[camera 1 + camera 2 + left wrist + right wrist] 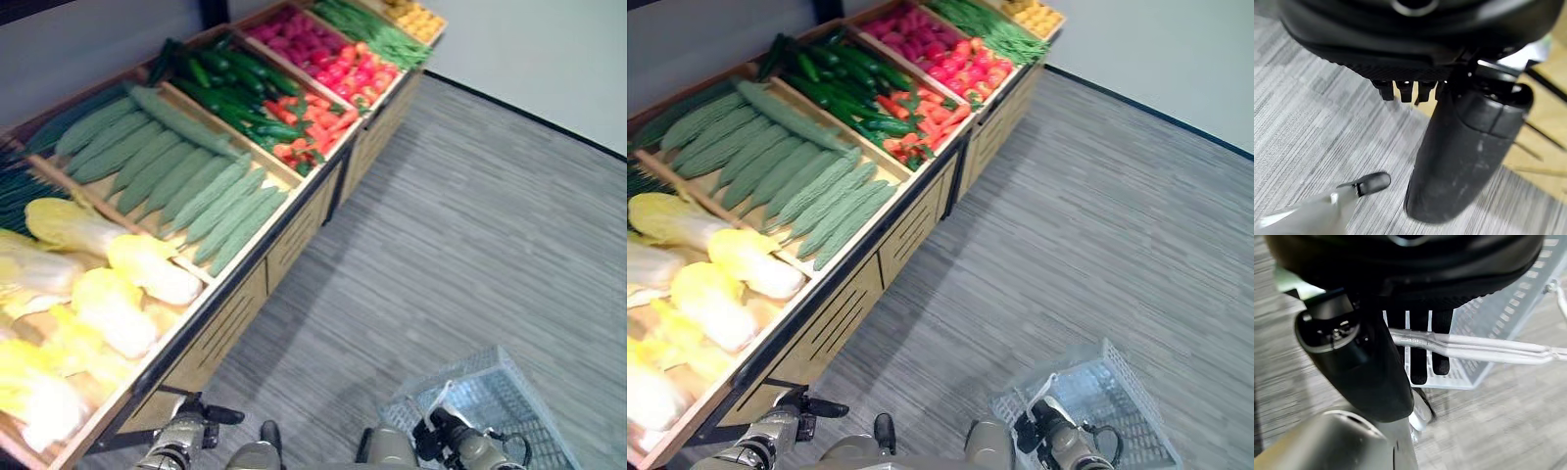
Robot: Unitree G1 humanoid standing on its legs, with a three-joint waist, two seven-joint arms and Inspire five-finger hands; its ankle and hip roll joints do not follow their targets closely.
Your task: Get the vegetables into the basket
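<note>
The vegetables are all still sitting in the produce stand [294, 230], none in the basket [509, 397] yet. Nearest me, the robot's right hand [1420, 352] is hanging low at the basket's near side, its fingers curled round the basket's metal handle [1488, 350], so the pale wire basket is dangling beside it over the grey carpet [470, 225], well clear of the stand. The left hand [201, 416] is hanging just off the stand's near corner; its fingers are wide open with nothing between them.

Going along the stand away from the basket, the cabbages [108, 304] are lying in the closest bin, then the pale green ridged gourds [186, 181], then the dark cucumbers [230, 83] and carrots [313, 117], with red produce [333, 59] and green beans [377, 34] at the far end.

The risk I see: the basket is hanging on the side away from the bins, so anything picked must be carried across open floor. A rounded cabbage could be slipping from a loose grip, and the swinging basket could be tipping on its handle.
</note>
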